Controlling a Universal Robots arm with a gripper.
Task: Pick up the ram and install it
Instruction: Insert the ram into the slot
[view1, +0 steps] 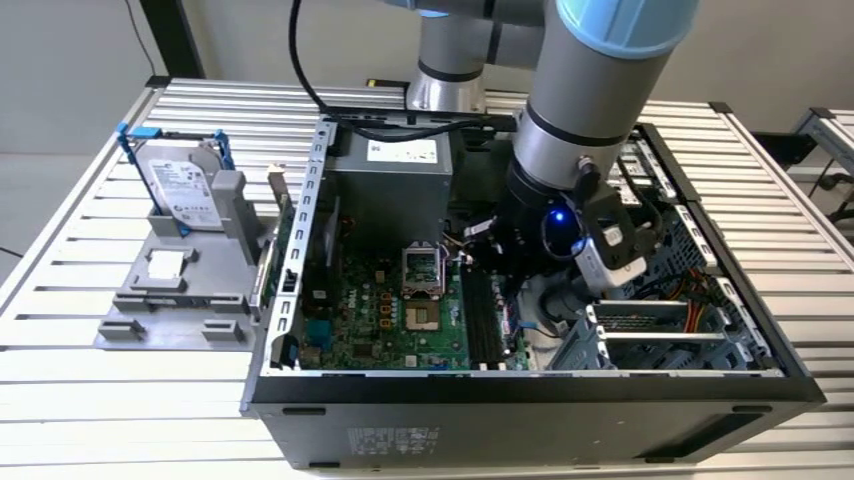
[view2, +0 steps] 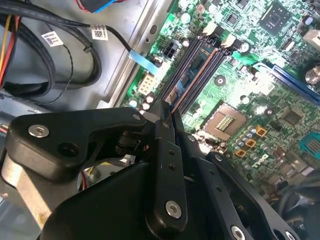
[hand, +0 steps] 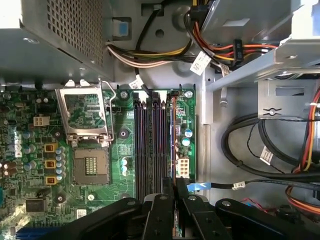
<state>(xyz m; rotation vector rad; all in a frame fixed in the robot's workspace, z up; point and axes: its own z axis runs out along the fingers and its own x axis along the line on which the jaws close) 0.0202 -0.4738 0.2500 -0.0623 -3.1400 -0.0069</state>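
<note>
With the arm (view1: 587, 120) reaching down into the open computer case (view1: 534, 385) on the slatted desk (view1: 134, 400), the gripper (hand: 175, 192) sits low over the motherboard (view1: 387, 310), beside the drive cage side of the case. In both wrist views the gripper's fingers (view2: 167, 150) are pressed together on the ram (hand: 173, 140), which is seen edge-on as a thin strip with a reddish line along it. The ram (view2: 197, 80) runs parallel to the black memory slots (hand: 147, 145) and lies over the outermost one, nearest the motherboard's edge by the bundled black cables (hand: 260, 155). Whether it is seated in that slot or just above it, cannot tell. The open CPU socket (hand: 90, 165) is on the far side of the slots from the ram. A silver hard drive (view1: 180, 185) in a blue frame stands upright on a grey holder near the desk's edge at the exterior view's left, well apart from the gripper.
</note>
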